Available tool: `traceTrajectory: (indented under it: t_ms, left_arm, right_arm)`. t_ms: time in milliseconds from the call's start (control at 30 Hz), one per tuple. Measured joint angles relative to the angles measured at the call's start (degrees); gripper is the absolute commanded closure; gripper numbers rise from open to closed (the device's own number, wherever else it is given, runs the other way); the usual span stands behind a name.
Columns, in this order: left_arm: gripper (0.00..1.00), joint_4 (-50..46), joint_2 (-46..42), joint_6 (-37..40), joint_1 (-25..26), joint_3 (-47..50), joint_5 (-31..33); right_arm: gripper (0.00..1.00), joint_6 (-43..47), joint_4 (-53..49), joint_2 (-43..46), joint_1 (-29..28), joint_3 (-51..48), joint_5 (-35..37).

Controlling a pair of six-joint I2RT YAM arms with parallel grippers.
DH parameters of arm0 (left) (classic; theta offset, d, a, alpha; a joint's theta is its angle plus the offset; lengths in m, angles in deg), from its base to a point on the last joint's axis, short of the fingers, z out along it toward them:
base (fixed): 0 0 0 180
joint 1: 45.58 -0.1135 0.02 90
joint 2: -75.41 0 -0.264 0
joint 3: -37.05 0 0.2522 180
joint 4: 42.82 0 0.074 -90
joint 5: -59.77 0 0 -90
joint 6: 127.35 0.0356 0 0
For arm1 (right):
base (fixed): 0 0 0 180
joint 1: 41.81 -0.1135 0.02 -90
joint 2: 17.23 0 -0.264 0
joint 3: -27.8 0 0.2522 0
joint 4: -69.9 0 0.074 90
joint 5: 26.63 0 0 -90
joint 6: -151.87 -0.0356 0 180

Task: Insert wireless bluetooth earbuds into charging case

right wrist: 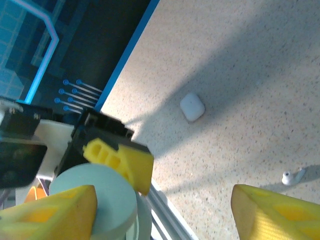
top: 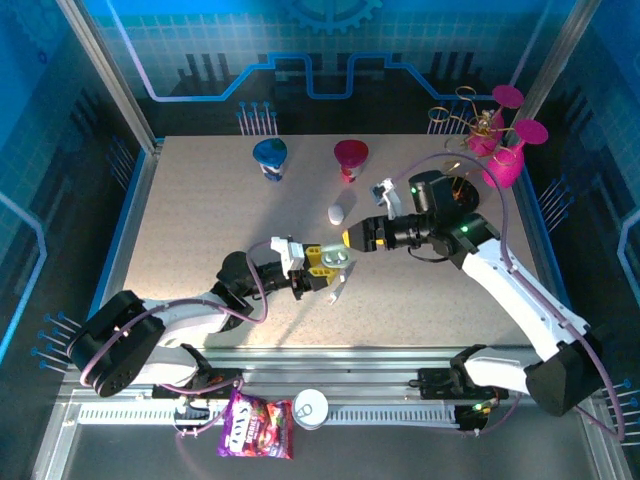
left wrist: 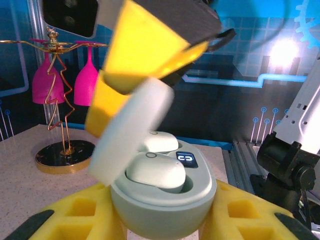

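Pale-green charging case [left wrist: 165, 205], two earbuds [left wrist: 156, 171] seated inside, sat pinched in the left tool [top: 330, 262] mid-frame; right tool [right wrist: 162, 212] stood spread.

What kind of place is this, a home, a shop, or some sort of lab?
Probably a robot lab or demo booth: two arms bolted to a metal rail at a speckled table's edge, blue circuit-pattern panels walling it in, and props like pink glasses on a gold rack.
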Motion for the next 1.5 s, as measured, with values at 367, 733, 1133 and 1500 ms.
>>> traceTrajectory:
  t_ms: [367,733,1133,1500]
  left_arm:
    - [0.76,1.5,1.6,-0.1,0.0,0.0,0.4]
    - [0.76,2.1,2.3,-0.1,-0.1,0.0,1.5]
    - [0.74,4.1,2.6,-0.3,-1.1,0.0,2.5]
    - [0.74,3.7,2.7,-0.7,-0.9,-0.1,2.4]
  right_arm:
    - [0.31,-10.7,8.5,5.9,0.7,-9.4,-7.7]
    - [0.64,-37.4,37.0,6.0,0.5,-24.5,-15.4]
    - [0.70,-44.4,46.5,4.1,0.6,-25.5,-16.5]
    - [0.72,-48.5,53.4,0.7,0.0,-25.9,-17.1]
